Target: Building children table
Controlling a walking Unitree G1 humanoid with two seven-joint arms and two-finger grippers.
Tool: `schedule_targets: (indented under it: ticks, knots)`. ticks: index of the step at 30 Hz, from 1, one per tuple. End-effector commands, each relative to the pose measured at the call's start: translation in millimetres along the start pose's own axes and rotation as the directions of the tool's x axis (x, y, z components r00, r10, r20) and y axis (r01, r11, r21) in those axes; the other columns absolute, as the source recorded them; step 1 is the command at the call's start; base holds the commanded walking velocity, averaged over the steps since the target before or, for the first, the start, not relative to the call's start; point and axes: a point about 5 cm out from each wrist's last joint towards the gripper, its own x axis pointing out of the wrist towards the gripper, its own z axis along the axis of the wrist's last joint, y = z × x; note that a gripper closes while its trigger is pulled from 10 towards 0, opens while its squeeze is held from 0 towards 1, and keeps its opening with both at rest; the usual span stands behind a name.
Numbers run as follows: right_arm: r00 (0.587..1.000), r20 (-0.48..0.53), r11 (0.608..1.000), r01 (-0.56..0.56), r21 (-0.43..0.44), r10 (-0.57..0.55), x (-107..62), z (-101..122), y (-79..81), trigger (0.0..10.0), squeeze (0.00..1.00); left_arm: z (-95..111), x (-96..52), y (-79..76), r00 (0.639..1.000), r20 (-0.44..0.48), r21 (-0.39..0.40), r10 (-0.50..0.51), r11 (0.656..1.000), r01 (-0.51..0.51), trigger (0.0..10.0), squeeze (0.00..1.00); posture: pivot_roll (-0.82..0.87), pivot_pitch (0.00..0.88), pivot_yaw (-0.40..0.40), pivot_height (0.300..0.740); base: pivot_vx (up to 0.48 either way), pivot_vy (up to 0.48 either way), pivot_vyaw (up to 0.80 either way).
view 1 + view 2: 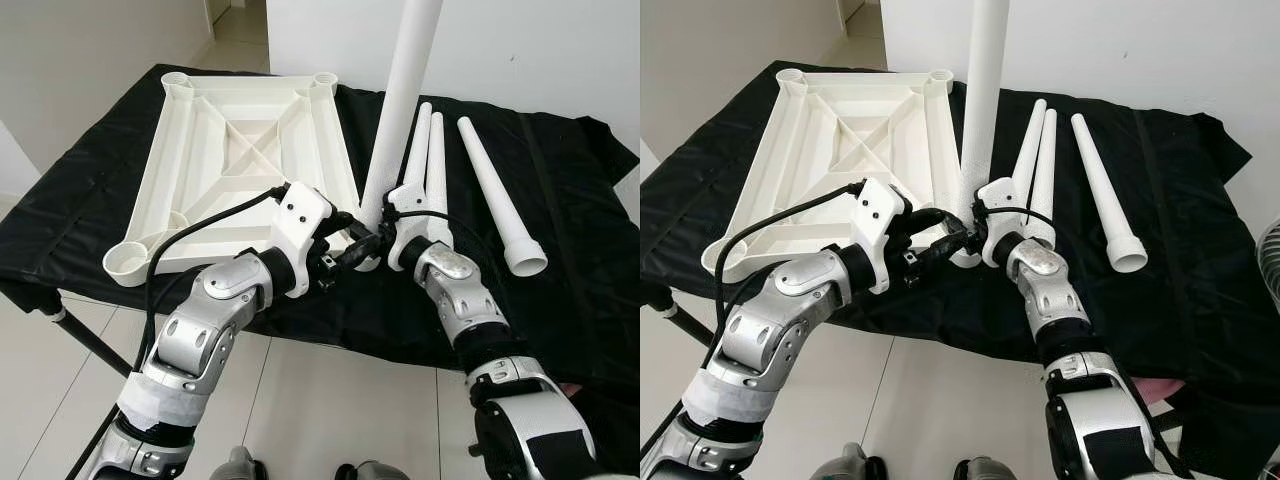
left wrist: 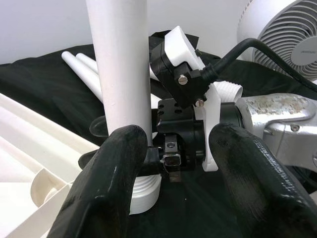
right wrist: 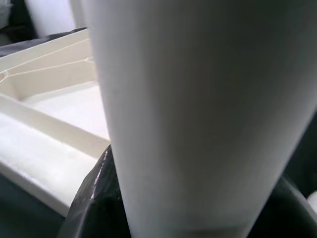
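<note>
- Our right gripper (image 1: 975,232) clamps its black fingers (image 3: 94,198) around the upright table leg (image 1: 400,120), low on the shaft, just above its threaded base.
- Our left gripper (image 1: 360,243) reaches in beside the same leg with its fingers (image 2: 106,183) spread apart; one finger seems to brush the leg's base, though we cannot tell whether it truly touches.
- We lose the leg's top past the frame edge in both eye views, and the leg blocks most of the right wrist view.
- We see the leg's base at the near right corner of the upturned white tabletop (image 1: 200,190), but the grippers hide the corner socket itself.
- Three spare legs (image 1: 490,185) lie on the black cloth (image 1: 570,250) to the right.
</note>
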Motion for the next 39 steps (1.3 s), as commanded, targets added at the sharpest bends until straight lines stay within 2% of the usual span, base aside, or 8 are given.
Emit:
schedule_targets:
  ticks: [1,8,19,20,27,28,29,39]
  knots:
    - [0.998,-0.051,0.998,0.043,0.039,-0.041,-1.2,-12,5.1,10.0,0.0,-2,1.4,-3.7,1.0,-0.005,-0.007,-0.007,1.0,0.007,10.0,0.0,-0.07,0.04,0.015,0.74,0.0,0.0,0.0]
    - [0.956,-0.059,0.95,0.293,0.11,-0.288,1.5,-15,10.3,10.0,0.0,-1,1.4,-3.8,1.0,-0.005,-0.007,-0.006,1.0,0.006,10.0,0.0,-0.06,0.053,0.011,0.74,0.0,0.0,0.0]
    - [0.908,-0.055,0.895,0.419,0.151,-0.416,2.1,-14,27.3,10.0,0.0,-2,1.0,-3.3,1.0,-0.004,-0.007,0.004,1.0,-0.004,10.0,0.0,-0.06,0.054,0.008,0.74,0.0,0.0,0.0]
    - [0.913,-0.033,0.899,0.406,0.164,-0.406,2.1,-10,30.2,10.0,1.0,-1,0.9,-3.0,1.0,-0.003,-0.006,0.006,1.0,-0.006,10.0,0.0,-0.06,0.052,0.011,0.74,0.0,0.0,0.0]
    - [0.918,0.046,0.911,0.382,0.156,-0.393,-4.7,1,28.5,10.0,1.0,-2,0.5,-3.0,1.0,-0.004,0.001,0.005,1.0,-0.004,10.0,0.0,-0.06,0.052,0.013,0.74,0.0,0.0,0.0]
    - [0.92,0.058,0.915,0.375,0.151,-0.387,-6.3,2,29.0,10.0,0.21,-1,0.4,-2.7,1.0,-0.004,0.005,0.007,1.0,-0.007,10.0,0.0,-0.06,0.052,0.013,0.74,0.0,0.0,0.0]
    - [0.922,0.069,0.918,0.367,0.149,-0.38,-8.7,3,29.1,10.0,0.0,-1,0.0,-1.9,1.0,-0.004,0.008,0.01,1.0,-0.01,10.0,0.0,-0.06,0.052,0.013,0.74,0.0,0.0,0.0]
    - [0.93,0.128,0.934,0.324,0.151,-0.344,-20.2,10,29.7,10.0,0.0,0,-8.7,15.7,0.997,-0.003,0.031,0.081,0.996,-0.081,10.0,0.0,-0.07,0.067,0.023,0.74,0.0,0.0,0.0]
